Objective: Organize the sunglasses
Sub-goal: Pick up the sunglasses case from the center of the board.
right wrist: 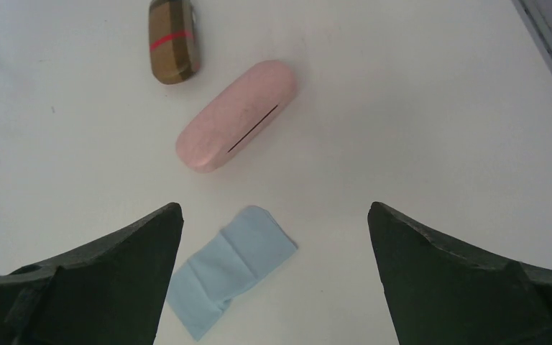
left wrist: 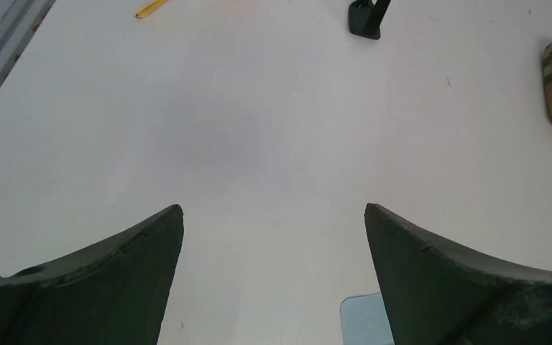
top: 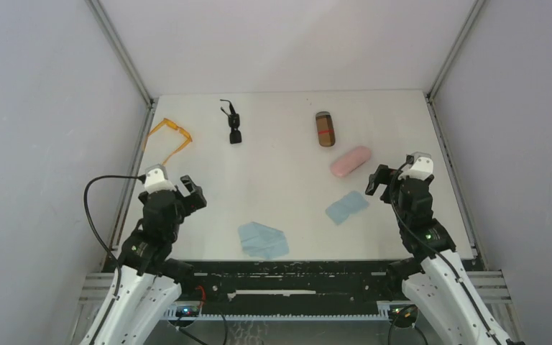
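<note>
Left gripper [top: 176,185] and right gripper [top: 399,172] both hang wide open and empty at their own sides, apparently staged for a first pick: thin translucent orange sunglasses [top: 180,133] lie far-left by the wall, small black dark-lensed sunglasses [top: 234,128] near them, closed pink oblong case [top: 350,161] within the right arm's reach.

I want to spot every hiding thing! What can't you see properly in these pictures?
- Orange sunglasses: the left wrist view shows only one arm tip; the top edge cuts off the rest.
- Black sunglasses: too small from above to tell if folded; both wrist views cut them at an edge.
- Pink case and brown case: they look shut, so their insides are hidden.
</note>
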Controlling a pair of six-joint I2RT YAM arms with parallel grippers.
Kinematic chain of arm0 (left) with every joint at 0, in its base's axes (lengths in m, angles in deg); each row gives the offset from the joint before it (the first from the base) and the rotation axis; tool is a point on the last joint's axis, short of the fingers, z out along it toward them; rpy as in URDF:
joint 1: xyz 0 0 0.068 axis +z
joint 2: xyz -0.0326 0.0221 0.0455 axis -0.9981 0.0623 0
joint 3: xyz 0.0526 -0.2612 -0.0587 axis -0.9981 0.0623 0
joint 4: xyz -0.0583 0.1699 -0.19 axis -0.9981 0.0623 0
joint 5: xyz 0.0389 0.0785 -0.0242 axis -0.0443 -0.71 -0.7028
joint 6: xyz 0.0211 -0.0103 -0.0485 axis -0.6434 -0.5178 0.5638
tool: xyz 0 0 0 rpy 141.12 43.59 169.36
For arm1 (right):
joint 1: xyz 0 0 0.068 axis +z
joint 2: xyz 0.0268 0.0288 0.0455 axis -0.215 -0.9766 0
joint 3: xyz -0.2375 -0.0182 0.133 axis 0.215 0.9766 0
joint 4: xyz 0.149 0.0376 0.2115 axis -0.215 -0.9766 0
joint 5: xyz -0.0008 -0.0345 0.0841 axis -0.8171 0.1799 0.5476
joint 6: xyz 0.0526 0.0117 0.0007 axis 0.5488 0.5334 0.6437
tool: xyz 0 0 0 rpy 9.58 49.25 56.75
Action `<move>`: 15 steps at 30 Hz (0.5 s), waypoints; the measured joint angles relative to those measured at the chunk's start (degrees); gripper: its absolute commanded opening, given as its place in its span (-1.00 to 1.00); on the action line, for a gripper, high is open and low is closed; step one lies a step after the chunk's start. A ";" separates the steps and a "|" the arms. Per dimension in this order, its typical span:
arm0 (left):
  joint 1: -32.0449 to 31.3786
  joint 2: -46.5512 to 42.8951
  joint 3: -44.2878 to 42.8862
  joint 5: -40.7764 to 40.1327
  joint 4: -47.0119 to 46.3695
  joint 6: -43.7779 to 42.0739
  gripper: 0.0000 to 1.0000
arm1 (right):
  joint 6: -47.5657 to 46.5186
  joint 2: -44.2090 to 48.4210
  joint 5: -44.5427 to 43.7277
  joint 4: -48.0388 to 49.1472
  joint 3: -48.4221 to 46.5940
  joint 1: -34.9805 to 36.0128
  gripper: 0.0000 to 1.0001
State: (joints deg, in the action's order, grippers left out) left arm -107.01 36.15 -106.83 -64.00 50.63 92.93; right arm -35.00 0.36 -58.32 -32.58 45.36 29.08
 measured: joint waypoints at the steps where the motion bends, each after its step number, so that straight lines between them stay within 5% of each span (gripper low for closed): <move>1: 1.18 1.49 -1.16 1.11 0.52 0.00 0.99 | 0.42 -1.68 0.35 -0.31 -0.92 -1.07 1.00; 15: 9.46 13.27 -11.78 10.71 3.32 -0.52 0.99 | 9.99 -20.17 2.97 -8.85 -15.54 -12.68 1.00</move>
State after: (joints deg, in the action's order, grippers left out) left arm -97.54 49.42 -118.61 -53.29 53.95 92.40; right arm -25.01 -19.82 -55.35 -41.44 29.82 16.40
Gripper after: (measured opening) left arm 0.996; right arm 0.997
